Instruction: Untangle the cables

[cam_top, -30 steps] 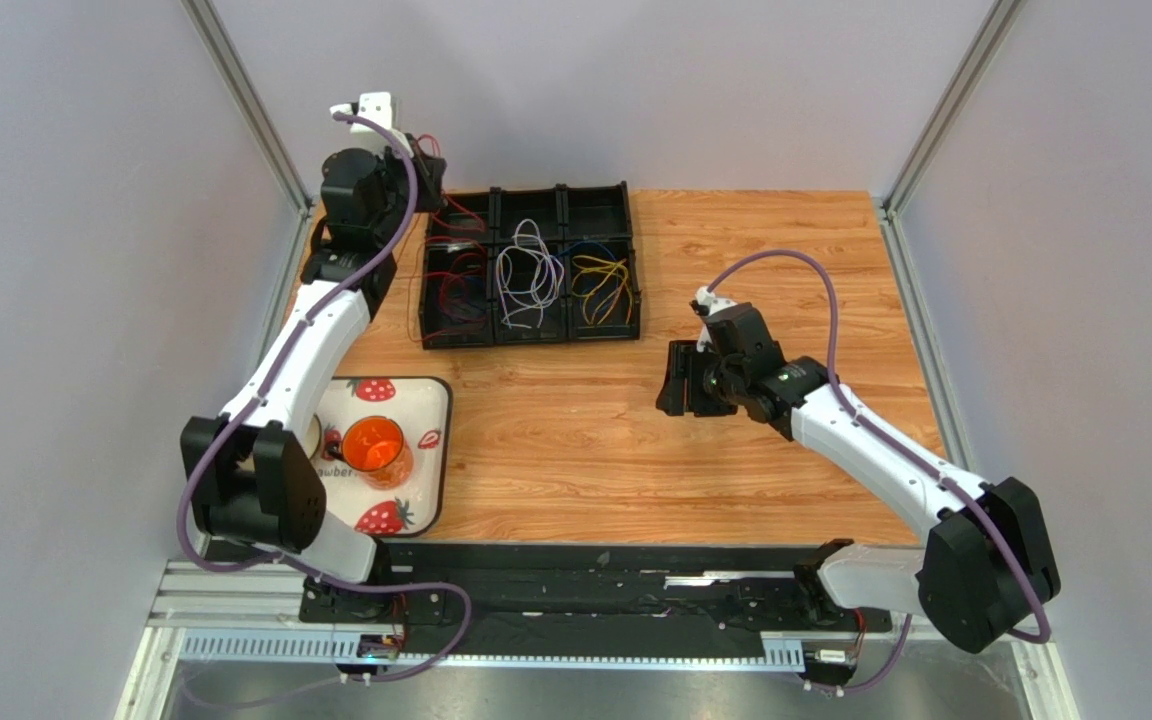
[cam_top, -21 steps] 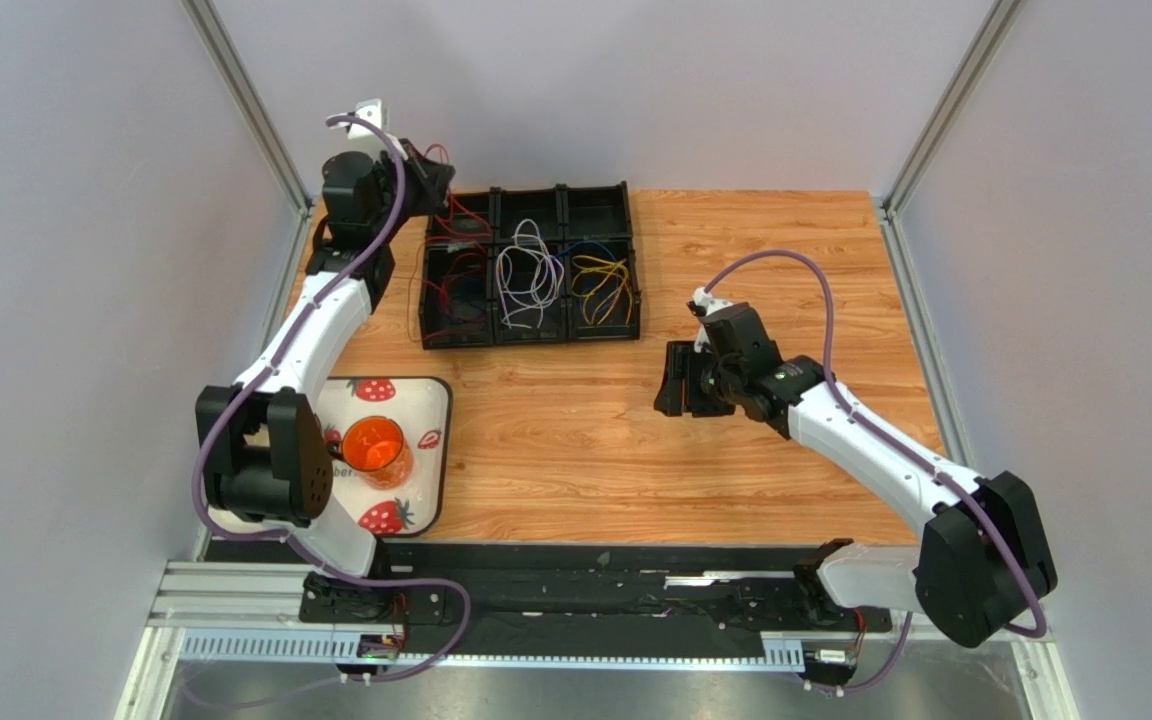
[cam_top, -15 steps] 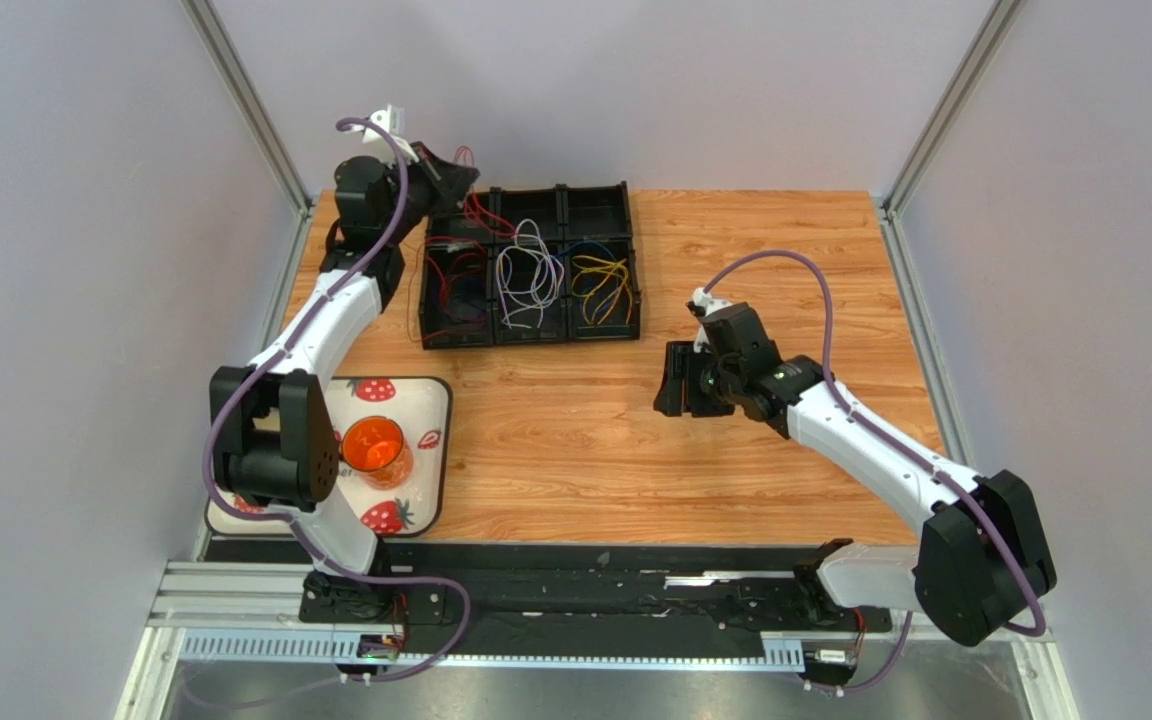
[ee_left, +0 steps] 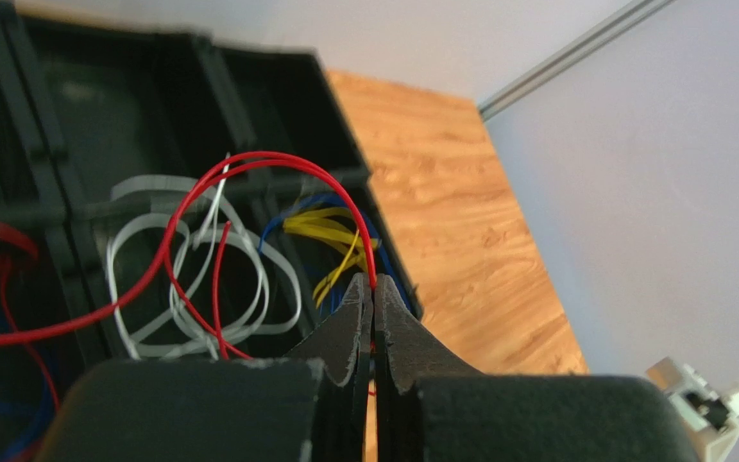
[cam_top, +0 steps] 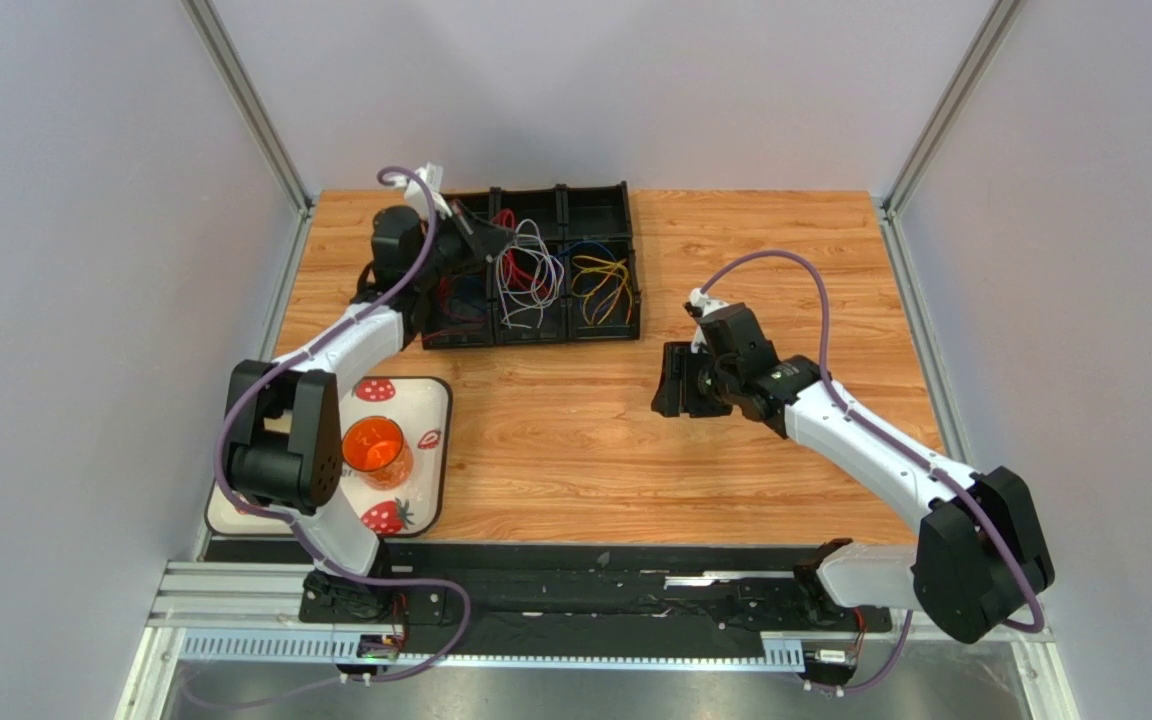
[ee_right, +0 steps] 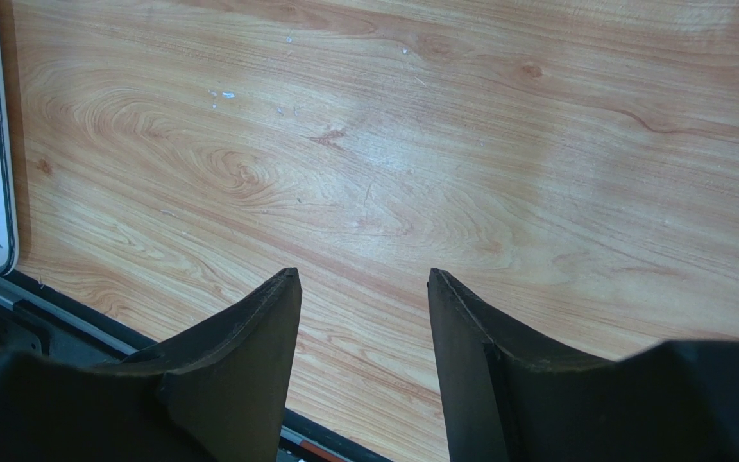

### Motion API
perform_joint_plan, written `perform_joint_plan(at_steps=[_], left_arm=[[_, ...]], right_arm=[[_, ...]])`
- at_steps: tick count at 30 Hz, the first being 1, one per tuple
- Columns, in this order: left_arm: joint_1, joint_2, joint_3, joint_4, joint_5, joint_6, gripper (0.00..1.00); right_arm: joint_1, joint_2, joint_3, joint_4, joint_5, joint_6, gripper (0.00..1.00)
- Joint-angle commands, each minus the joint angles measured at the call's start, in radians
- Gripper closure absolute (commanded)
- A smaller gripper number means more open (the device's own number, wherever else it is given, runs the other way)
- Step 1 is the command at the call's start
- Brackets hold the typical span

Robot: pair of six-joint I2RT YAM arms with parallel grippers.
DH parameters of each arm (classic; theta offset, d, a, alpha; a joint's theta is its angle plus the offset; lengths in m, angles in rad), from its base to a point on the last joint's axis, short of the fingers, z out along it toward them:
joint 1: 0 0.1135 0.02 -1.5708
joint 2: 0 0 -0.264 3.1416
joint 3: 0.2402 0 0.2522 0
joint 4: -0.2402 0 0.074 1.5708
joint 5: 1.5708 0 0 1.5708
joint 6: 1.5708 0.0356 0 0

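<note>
**Cable pinched above the bin**

Both arms are bolted at the 6 o'clock edge of the wooden table (cam_top: 778,255). At 8 o'clock lies a strawberry-print mat (cam_top: 425,405) with an orange cup (cam_top: 375,446) standing on it. The right arm stretches low from 5 o'clock toward the middle. The right gripper (ee_right: 364,279) points down at bare wood just 3 o'clock of centre, its jaws apart and holding nothing.

The left arm reaches far out from 7 o'clock, its forearm leaning toward 11 o'clock. The left gripper (ee_left: 372,289) hangs over the black bin (cam_top: 537,192), jaws pressed together on a red cable (ee_left: 248,166). That cable arches up from the tips and trails off toward the bin's left compartment. Below it, white cables (ee_left: 142,241) coil in the middle compartment and yellow cables (ee_left: 320,226) in the right one.

Pale grey walls with metal corner posts enclose the table.
</note>
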Motion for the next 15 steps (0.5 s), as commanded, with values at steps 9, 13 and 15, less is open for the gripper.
perform_joint_plan(at_steps=[9, 13, 15], left_arm=[[0.077, -0.231, -0.194, -0.065, -0.115, -0.001, 1.00], [0.121, -0.178, -0.117, -0.142, -0.051, -0.002, 1.00], [0.129, -0.141, -0.094, -0.151, -0.016, -0.004, 1.00]], right_arm=[[0.016, -0.014, 0.019, 0.040, -0.015, 0.009, 0.45], [0.019, -0.025, 0.014, 0.040, -0.010, 0.011, 0.45], [0.019, -0.026, 0.016, 0.037, -0.008, 0.009, 0.45]])
